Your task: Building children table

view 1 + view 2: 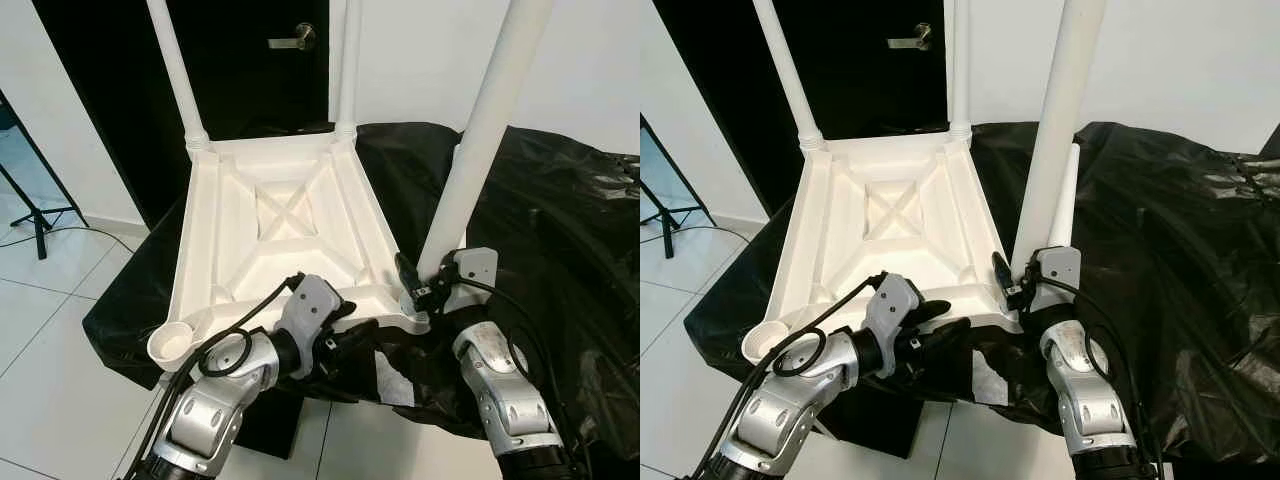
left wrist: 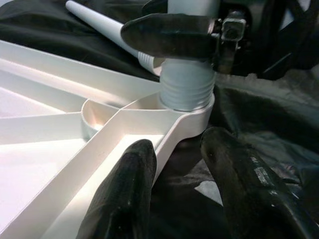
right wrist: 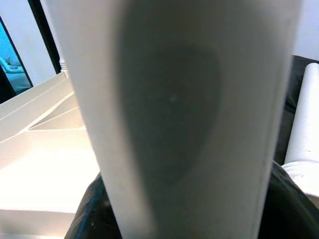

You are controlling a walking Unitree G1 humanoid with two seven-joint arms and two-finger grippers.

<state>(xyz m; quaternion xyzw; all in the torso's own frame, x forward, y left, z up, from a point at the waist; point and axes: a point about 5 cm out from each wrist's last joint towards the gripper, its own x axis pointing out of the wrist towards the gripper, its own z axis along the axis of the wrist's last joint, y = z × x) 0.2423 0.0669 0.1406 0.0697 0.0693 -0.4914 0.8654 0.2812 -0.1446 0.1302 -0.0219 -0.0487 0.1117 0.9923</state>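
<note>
The white moulded-plastic children's table top (image 1: 290,235) lies upside down on a surface draped in crinkled, glossy black plastic sheeting (image 1: 560,220), its ribbed underside up with an X-shaped brace in the middle and round sockets at the corners. Two slim white tapered legs (image 1: 175,70) stand screwed into the far corners, their upper ends cut off by the frame edge. At the near right corner a third white leg (image 1: 480,130) stands slightly tilted in its socket; the left wrist view shows its ridged threaded collar (image 2: 185,89) seated in the corner ring. The right gripper (image 1: 1025,280) is clamped around this leg just above the socket, and in its wrist view the leg blocks nearly everything, blurred and shaded. A fourth white leg (image 2: 102,25) lies loose on the sheeting just behind that corner, mostly hidden. The left gripper (image 2: 184,174) sits at the table's near edge, fingers (image 2: 127,194) parted, one over the rim and one beside it. The near left socket (image 1: 172,342) stands unfilled. Behind is a dark door with a metal lever handle (image 1: 295,40).
</note>
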